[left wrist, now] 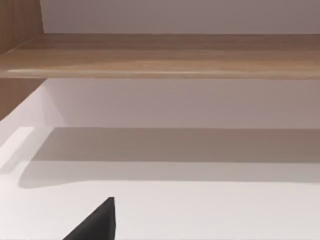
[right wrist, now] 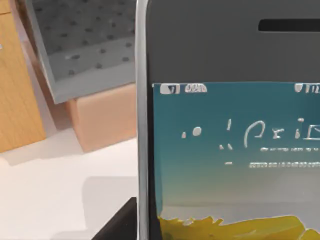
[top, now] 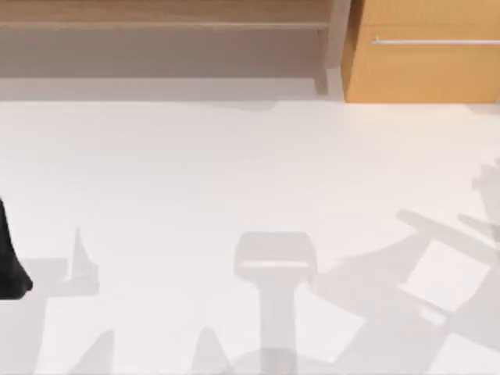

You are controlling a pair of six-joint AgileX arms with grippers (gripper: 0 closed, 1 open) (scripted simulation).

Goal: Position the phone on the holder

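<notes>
The phone (right wrist: 225,150) stands very close before my right wrist camera, its long axis upright, earpiece slot toward 12 o'clock, lit screen facing the lens. Whether my right end effector is pinching it, I cannot tell. On the counter (top: 234,172), my left arm is at 9 o'clock.

Shadows lie on the table (top: 195,172), shelf (top: 164,23) and cabinet (top: 422,51) behind.

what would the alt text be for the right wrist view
A smartphone with a black face, silver rim and lit teal-to-yellow screen stands very close to the camera. Behind it, a grey perforated panel rests on a tan wooden block beside a wood cabinet side, above a white table.
</notes>
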